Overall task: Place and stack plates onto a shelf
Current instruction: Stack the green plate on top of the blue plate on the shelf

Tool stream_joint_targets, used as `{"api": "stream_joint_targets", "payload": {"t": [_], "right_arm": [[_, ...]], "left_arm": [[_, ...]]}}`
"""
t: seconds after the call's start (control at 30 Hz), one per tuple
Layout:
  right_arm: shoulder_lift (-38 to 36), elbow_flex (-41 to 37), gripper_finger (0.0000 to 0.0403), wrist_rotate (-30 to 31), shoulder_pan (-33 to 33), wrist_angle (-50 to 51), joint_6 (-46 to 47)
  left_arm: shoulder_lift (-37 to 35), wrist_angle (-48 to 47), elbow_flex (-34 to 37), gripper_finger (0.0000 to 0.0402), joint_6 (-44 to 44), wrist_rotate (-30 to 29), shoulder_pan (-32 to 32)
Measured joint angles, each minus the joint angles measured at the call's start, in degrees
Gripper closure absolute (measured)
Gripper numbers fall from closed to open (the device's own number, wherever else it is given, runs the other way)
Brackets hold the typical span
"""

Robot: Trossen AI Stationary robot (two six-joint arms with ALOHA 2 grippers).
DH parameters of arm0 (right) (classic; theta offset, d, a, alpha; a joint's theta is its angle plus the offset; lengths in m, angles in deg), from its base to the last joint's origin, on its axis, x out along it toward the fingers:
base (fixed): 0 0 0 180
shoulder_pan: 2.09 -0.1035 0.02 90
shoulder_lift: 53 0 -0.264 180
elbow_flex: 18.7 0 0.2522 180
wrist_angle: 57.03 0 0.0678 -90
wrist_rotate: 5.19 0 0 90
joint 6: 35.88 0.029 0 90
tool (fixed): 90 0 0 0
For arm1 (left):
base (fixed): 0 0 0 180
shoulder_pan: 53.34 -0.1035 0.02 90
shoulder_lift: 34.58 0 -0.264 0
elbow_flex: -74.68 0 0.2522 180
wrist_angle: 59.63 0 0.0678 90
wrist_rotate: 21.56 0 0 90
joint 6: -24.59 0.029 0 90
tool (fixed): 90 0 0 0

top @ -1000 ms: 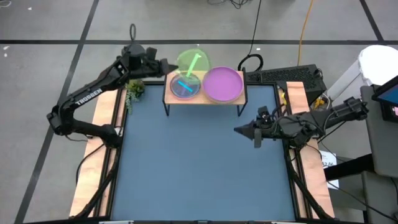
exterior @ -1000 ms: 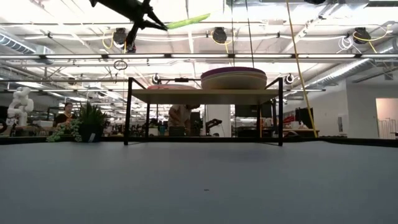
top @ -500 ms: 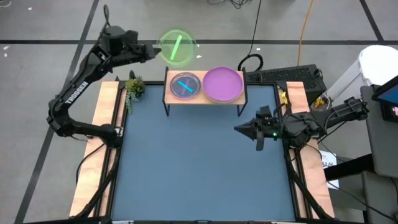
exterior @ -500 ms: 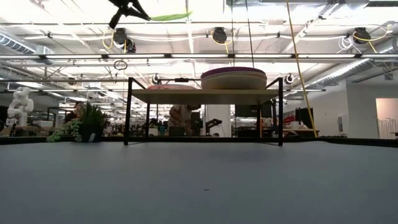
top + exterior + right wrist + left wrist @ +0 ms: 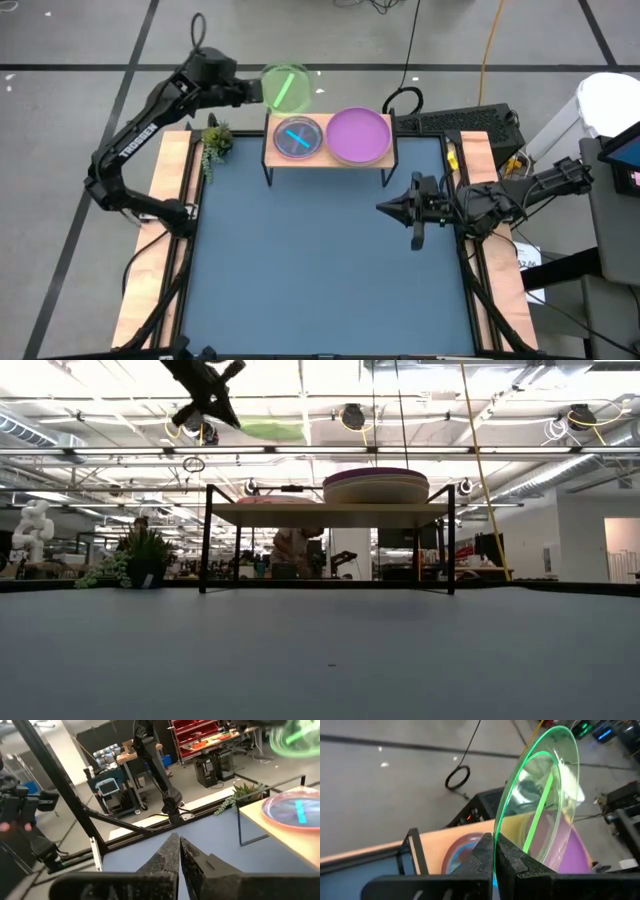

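- My left gripper (image 5: 252, 89) is clamped on the rim of the small translucent green round plate (image 5: 287, 86) with its green bar, held in the air beyond the far left corner of the light-wood shelf on black metal legs (image 5: 330, 160).
- The green plate stands tilted, clear of the shelf.
- On the shelf's left half lies a translucent blue-barred plate on a pink one (image 5: 298, 138); the opaque purple plate (image 5: 358, 135) tops a stack on the right half.
- My right gripper (image 5: 385, 209) waits with jaws together, over the table on the near right of the shelf, holding nothing.
- A small green plant (image 5: 214, 143) sits left of the shelf.
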State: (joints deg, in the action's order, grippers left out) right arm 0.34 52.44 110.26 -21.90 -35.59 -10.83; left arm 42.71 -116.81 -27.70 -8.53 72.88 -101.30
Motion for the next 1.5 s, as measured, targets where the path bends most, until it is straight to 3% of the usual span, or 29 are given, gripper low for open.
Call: {"api": "stream_joint_targets", "payload": {"t": [0.2, 0.57, 0.73, 1.5], "right_arm": [[0.0, 0.0, 0.0403, 0.0, 0.0, 0.7, -2.3], [0.0, 0.0, 0.0403, 0.0, 0.0, 1.7, -3.6], [0.0, 0.0, 0.0403, 0.0, 0.0, 1.7, -3.7], [0.0, 0.0, 0.0403, 0.0, 0.0, 1.6, -3.4]], "left_arm": [[2.3, -2.4, 0.0, 0.04, -1.2, 2.6, 0.1], [4.8, -8.1, 0.3, 0.0395, -11.0, 5.1, 0.2], [6.4, -8.8, 0.3, 0.0394, -10.5, 7.1, 1.1], [10.0, -13.6, 0.3, 0.0392, -7.8, 4.1, 3.0]]}}
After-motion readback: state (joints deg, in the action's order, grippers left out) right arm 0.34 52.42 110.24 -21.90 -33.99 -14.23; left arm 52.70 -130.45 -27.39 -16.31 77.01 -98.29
